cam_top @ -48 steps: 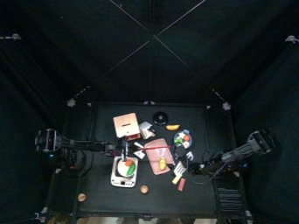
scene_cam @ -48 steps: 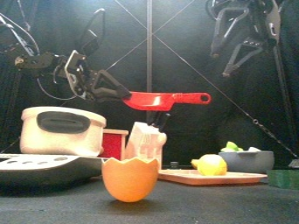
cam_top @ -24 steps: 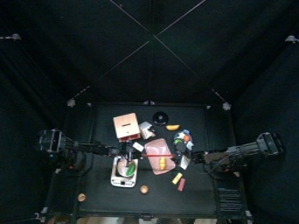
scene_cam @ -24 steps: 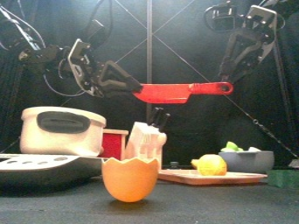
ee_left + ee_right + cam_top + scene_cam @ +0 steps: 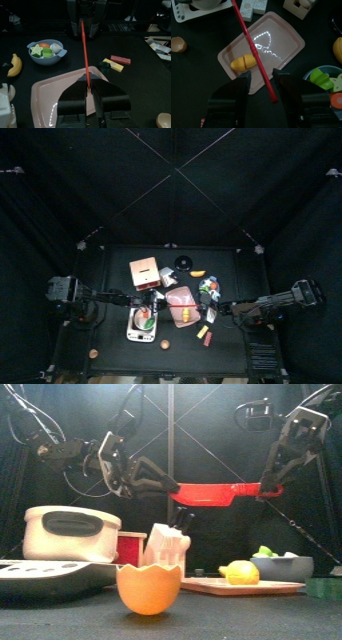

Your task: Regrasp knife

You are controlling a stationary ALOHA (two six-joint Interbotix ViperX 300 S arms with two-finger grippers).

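A red knife (image 5: 221, 492) hangs level in the air above the table. My left gripper (image 5: 163, 484) is shut on its broad blade end. In the left wrist view the knife (image 5: 85, 50) shows edge-on as a thin red line, pinched between the jaws of that gripper (image 5: 89, 82). My right gripper (image 5: 277, 484) is at the knife's handle end. In the right wrist view the knife (image 5: 252, 45) runs between the jaws of that gripper (image 5: 262, 75), which stand apart with a gap on each side.
Below the knife lie a pink tray (image 5: 281, 42) with a toy corn cob, a blue bowl of fruit (image 5: 45, 51), a banana (image 5: 13, 65), an orange eggshell cup (image 5: 148, 589) and a white appliance (image 5: 74, 534).
The left gripper has carried the knife to the right. The right gripper has come down from above to the knife's handle end.
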